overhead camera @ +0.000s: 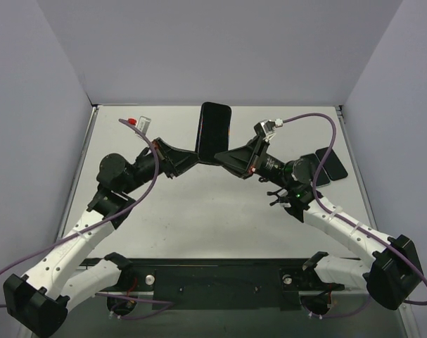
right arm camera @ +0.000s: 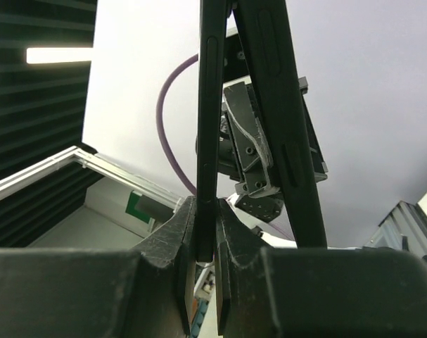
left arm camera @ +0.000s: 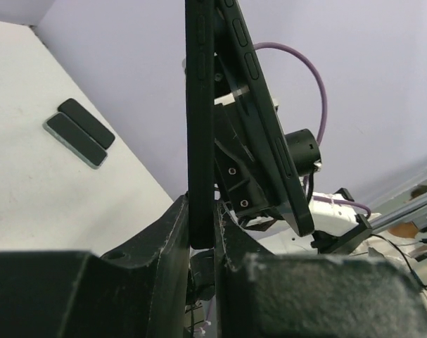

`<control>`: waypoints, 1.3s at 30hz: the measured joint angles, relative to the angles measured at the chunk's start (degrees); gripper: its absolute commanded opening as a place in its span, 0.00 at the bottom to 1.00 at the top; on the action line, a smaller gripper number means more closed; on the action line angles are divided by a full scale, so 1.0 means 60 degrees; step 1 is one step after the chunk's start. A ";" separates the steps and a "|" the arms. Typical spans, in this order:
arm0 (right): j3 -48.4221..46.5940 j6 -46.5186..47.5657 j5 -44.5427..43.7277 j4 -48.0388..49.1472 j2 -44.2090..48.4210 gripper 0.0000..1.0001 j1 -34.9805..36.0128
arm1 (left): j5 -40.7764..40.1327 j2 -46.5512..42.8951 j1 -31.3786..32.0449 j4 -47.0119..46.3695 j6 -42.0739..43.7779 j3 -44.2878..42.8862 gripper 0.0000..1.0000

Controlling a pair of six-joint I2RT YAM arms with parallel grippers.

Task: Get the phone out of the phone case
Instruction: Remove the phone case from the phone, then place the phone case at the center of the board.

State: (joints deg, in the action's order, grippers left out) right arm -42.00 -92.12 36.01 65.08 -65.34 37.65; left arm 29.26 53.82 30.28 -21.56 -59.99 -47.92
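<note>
Above desk (overhead camera: 199, 218) centre: left gripper (left arm camera: 202, 243) jaws clamped on one black phone case (left arm camera: 199, 141), right gripper (right arm camera: 206, 243) jaws clamped on one phone (right arm camera: 209, 105), pair splayed apart. Two dark slabs (overhead camera: 323, 166) lie far right.

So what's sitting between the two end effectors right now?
Only the phone and case, upright, pinched at the lower end by left end effector and right end effector. The top view shows it.

Lab: walled-in test table (overhead camera: 199, 211)

One phone (left arm camera: 273, 130), one phone case (left arm camera: 199, 141), two dark slabs (overhead camera: 324, 165), one red-tipped tag (overhead camera: 138, 123), perhaps
</note>
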 measured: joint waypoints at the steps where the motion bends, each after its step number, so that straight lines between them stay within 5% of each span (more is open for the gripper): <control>1: 0.0004 0.0113 -0.0004 -0.0131 0.0015 0.00 0.0004 | -0.0098 -0.0033 0.0000 0.0193 0.0106 -0.0011 0.00; 9: 0.0004 0.1821 -0.0339 -0.2437 0.0517 0.00 0.0474 | -0.2437 -0.0295 -0.0178 0.3716 0.1213 -0.1209 0.00; 15: 0.0000 0.3213 -0.0346 -0.4364 0.0892 0.00 0.1115 | -0.2699 0.0860 -0.2382 0.4543 0.1486 -0.1683 0.00; 24: -0.0040 0.5697 -0.1260 -0.8287 0.2087 0.00 0.0841 | -0.2044 0.5308 -0.4433 0.5741 0.3311 -0.2954 0.00; 39: 0.0066 0.6736 -0.1679 -1.0258 0.3053 0.00 -0.0102 | -0.0022 1.2910 -0.5912 0.7155 0.4288 -0.9759 0.01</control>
State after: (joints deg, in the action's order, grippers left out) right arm -41.60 -51.70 25.93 3.53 -47.03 37.04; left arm 29.12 131.28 -5.19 21.37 -34.26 -106.48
